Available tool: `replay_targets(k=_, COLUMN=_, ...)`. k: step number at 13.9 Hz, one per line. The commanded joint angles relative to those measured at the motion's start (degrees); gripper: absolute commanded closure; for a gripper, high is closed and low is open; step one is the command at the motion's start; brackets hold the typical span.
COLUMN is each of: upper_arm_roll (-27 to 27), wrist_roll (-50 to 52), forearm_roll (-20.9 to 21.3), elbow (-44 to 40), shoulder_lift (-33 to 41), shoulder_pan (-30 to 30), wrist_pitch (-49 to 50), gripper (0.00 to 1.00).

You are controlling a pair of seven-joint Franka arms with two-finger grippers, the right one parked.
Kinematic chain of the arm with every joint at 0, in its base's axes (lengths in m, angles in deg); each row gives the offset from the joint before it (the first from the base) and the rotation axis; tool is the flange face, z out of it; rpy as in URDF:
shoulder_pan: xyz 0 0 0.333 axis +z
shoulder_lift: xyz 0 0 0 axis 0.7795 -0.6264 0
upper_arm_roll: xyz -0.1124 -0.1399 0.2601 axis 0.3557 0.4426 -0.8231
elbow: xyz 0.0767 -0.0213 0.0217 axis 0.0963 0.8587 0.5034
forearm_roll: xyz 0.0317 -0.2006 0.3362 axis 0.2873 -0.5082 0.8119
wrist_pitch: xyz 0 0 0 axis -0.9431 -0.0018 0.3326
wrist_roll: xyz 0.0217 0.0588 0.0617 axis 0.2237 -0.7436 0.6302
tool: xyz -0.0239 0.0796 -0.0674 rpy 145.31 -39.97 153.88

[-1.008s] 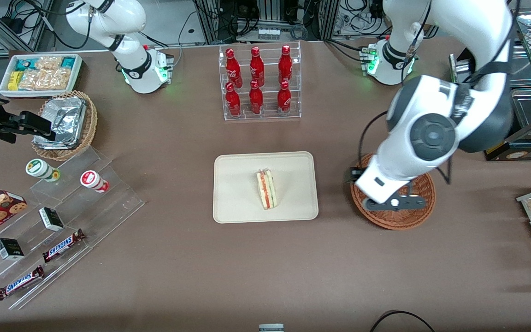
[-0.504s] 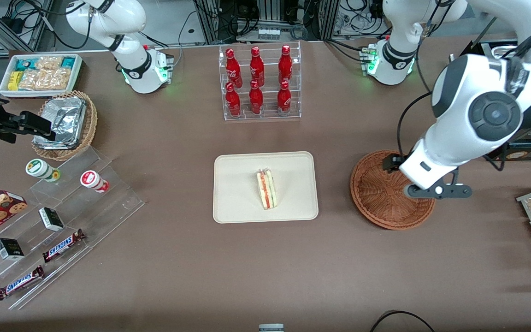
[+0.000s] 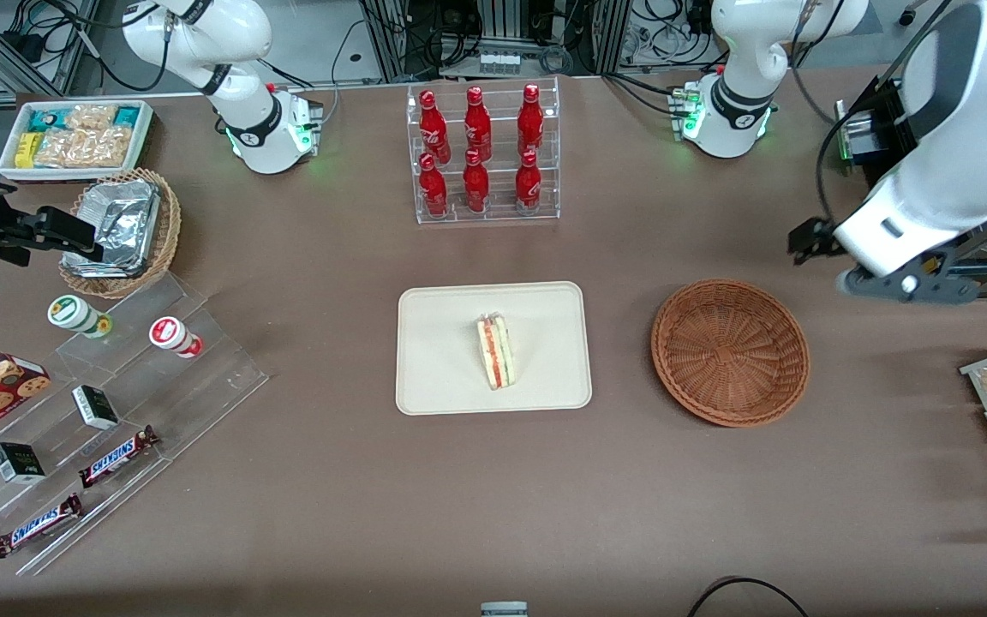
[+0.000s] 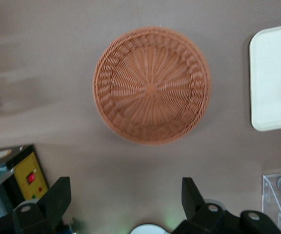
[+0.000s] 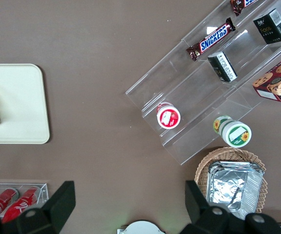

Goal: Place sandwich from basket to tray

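Sandwich on tray, gripper aloft.

So the whole setup sat on a big matte brown tabletop, pretty evenly lit, with only soft shadows on it. Past its edge farthest from the front camera there were silver aluminium frame rails with a mess of black cables hanging around them, and a bit of pale grey floor. One looped black cable poked in at the near edge.

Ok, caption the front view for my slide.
Sandwich on tray, basket empty, open claw raised toward the working arm's table end.
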Motion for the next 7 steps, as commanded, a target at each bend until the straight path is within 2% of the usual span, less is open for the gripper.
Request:
replay_targets(k=1, upper_arm_roll=0.47, wrist_roll=-1.40, forearm_roll=-0.95, elbow=2.16, shoulder_lift=5.25, shoulder_pan=2.16, wrist_pitch=3.53, gripper=0.00)
replay_targets(k=7, upper_arm_roll=-5.24, wrist_roll=-2.72, forearm_roll=-0.60, elbow=-0.21, shoulder_lift=8.33, shoulder_pan=2.16, wrist_pitch=5.40, gripper=0.00)
